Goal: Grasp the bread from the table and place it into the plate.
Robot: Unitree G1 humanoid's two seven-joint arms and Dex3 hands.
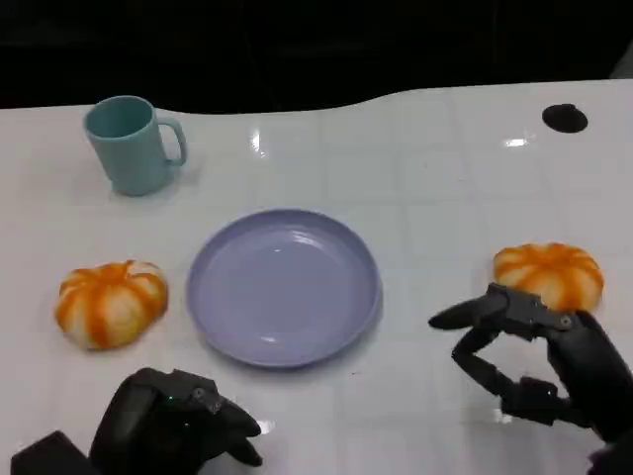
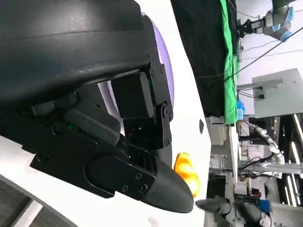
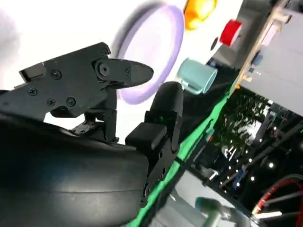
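Nearest you, your left hand (image 1: 173, 427) sits low with its fingers curled in on nothing. Your right hand (image 1: 539, 361) has its fingers spread, empty, just in front of the right bread (image 1: 550, 274). The left bread (image 1: 110, 302) lies beside the plate (image 1: 284, 286); bare tabletop surrounds both. Farther back stands a mug (image 1: 131, 144).

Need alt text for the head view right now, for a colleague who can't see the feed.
An empty lilac plate sits mid-table between two orange-striped breads, one to its left, one to its right. The right robot hand hovers open beside the right bread; the left robot hand is low; a teal mug stands behind.
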